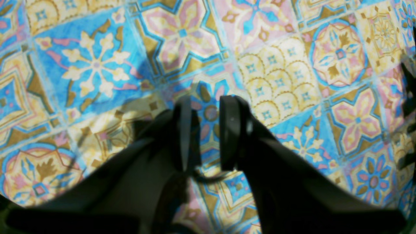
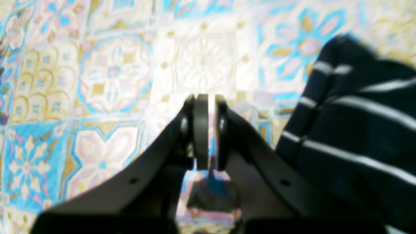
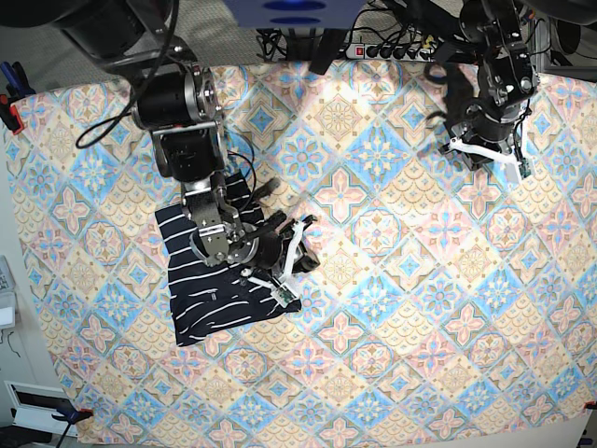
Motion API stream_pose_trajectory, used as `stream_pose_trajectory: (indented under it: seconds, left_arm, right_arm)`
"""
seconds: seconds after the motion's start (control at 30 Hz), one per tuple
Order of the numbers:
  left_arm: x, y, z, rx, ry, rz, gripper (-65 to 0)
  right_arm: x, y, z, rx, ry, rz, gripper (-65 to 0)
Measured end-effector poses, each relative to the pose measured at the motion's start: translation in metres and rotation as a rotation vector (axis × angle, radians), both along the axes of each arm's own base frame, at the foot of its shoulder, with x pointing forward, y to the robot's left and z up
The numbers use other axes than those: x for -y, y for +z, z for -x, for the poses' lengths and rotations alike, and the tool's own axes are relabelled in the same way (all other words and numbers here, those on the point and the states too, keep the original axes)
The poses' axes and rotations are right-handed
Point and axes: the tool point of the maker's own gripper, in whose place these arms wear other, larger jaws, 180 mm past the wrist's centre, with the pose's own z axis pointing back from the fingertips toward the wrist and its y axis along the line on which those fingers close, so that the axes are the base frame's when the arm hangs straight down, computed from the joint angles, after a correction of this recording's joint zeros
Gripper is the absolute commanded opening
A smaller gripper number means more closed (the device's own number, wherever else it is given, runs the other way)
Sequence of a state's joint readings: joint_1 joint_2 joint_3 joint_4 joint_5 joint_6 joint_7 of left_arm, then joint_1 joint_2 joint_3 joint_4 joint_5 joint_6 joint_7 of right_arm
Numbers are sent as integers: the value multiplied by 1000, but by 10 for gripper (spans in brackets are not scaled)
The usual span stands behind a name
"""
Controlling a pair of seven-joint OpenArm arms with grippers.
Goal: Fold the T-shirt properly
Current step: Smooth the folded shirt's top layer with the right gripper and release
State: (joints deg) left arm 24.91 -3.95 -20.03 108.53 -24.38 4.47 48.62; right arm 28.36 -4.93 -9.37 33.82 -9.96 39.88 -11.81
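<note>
The T-shirt (image 3: 216, 285), dark navy with thin white stripes, lies as a folded, roughly square bundle on the left of the patterned tablecloth (image 3: 392, 280). In the right wrist view, a rumpled part of it (image 2: 357, 123) lies just right of the fingers. My right gripper (image 3: 304, 250) hangs at the shirt's right edge. Its jaws (image 2: 209, 130) are nearly together with only a thin slit between them, and they hold nothing. My left gripper (image 3: 487, 155) is far off at the back right, above bare cloth. Its fingers (image 1: 206, 130) are apart and empty.
The right arm's base and links (image 3: 182, 121) stand just behind the shirt and overlap its top edge. A power strip and cables (image 3: 392, 47) lie beyond the table's back edge. A clamp (image 3: 9, 117) holds the cloth at the left edge.
</note>
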Motion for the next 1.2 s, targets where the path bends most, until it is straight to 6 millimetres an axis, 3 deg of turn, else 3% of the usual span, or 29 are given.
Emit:
stream_pose_trajectory:
  seconds: [0.2, 0.33, 0.47, 0.57, 0.93, 1.2]
  left_arm:
    - [-2, -1, 4, 8, 58, 24, -506]
    - [-3, -2, 6, 3, 59, 24, -506]
    - [-3, -2, 6, 4, 59, 24, -506]
    - [-2, -2, 6, 2, 59, 24, -506]
    - [-2, -2, 6, 3, 58, 25, -506]
    - [-3, -2, 6, 3, 58, 24, -506]
  right_arm:
    - [6, 0, -10, 10, -50, -45, -618]
    - [32, -13, -14, 5, -107, 3, -617]
    - [69, -16, -20, 15, -148, 48, -617]
    - [86, -17, -23, 21, -164, 68, -618]
    - [133, -15, -31, 25, -254, 82, -618]
    - [157, -14, -33, 25, -298, 92, -619]
